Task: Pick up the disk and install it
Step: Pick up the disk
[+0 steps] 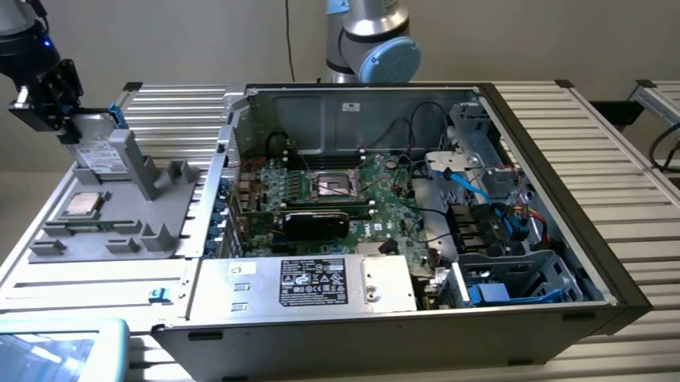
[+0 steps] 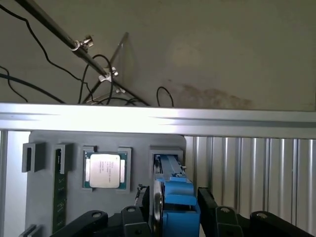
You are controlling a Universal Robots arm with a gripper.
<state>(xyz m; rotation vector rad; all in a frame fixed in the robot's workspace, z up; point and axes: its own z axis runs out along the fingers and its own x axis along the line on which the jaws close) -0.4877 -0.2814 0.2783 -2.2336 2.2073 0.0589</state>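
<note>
My claw (image 2: 174,205) looks clamped across the disk's (image 2: 172,185) thickness, since it stands on edge in the grey fixture (image 2: 44,197) slot (CPU (image 2: 104,170) lies flat beside it), outside the PC case (image 1: 552,159).

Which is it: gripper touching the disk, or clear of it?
Cannot tell. In the wrist view the gripper sits astride the disk, close at both sides, but neither contact nor a gap shows plainly.
</note>
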